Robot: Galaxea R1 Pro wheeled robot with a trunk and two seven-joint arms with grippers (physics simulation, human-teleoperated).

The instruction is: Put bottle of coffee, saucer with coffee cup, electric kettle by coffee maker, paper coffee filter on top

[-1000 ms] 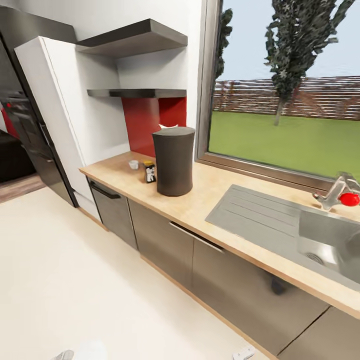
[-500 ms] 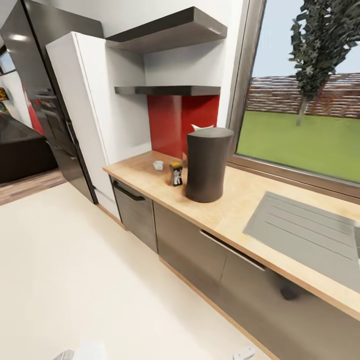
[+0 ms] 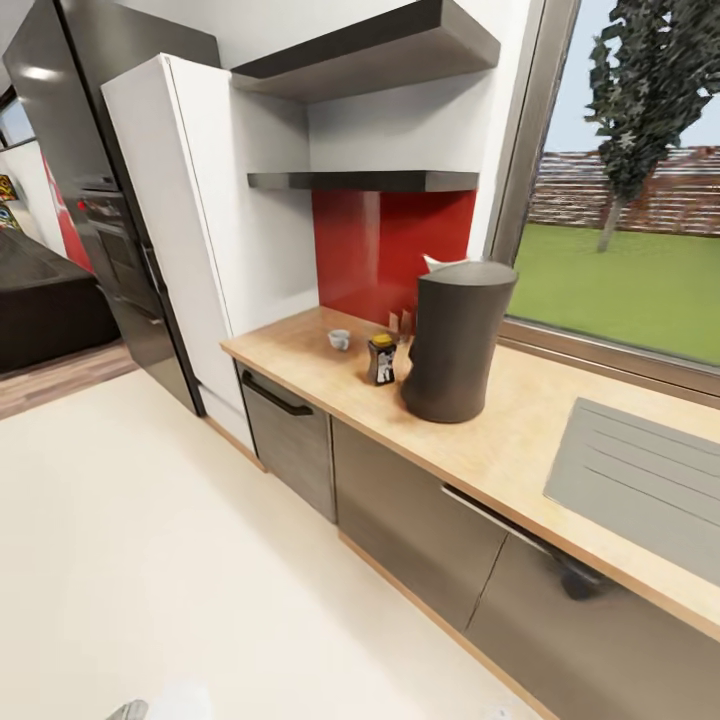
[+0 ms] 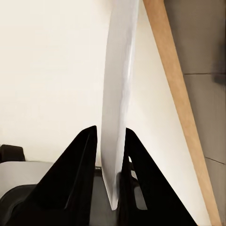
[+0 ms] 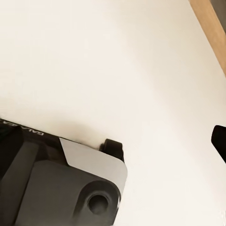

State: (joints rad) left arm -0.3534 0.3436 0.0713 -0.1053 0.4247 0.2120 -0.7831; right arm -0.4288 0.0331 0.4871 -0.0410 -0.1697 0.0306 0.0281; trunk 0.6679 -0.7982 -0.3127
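The dark cylindrical coffee maker point(image 3: 455, 340) stands on the wooden countertop point(image 3: 520, 420), with a white paper filter point(image 3: 438, 263) peeking over its far top edge. Beside it are the small bottle of coffee point(image 3: 381, 358) and, further along, a small coffee cup point(image 3: 340, 339). In the left wrist view my left gripper point(image 4: 111, 141) is shut on a thin white disc seen edge-on, the saucer point(image 4: 117, 84), held low over the floor. A single dark fingertip point(image 5: 219, 139) of my right gripper shows at the frame's edge, with nothing held.
A white tall cabinet point(image 3: 190, 220) and a dark fridge point(image 3: 90, 180) close off the counter's far end. Two dark shelves point(image 3: 370, 180) hang above the red backsplash. The sink's drainboard point(image 3: 640, 480) lies near me, and pale floor point(image 3: 150, 540) stretches along the cabinets.
The head camera has swung along the counter: the sink and tap have slid out of view and the coffee maker looks closer. The things on the counter have not moved.
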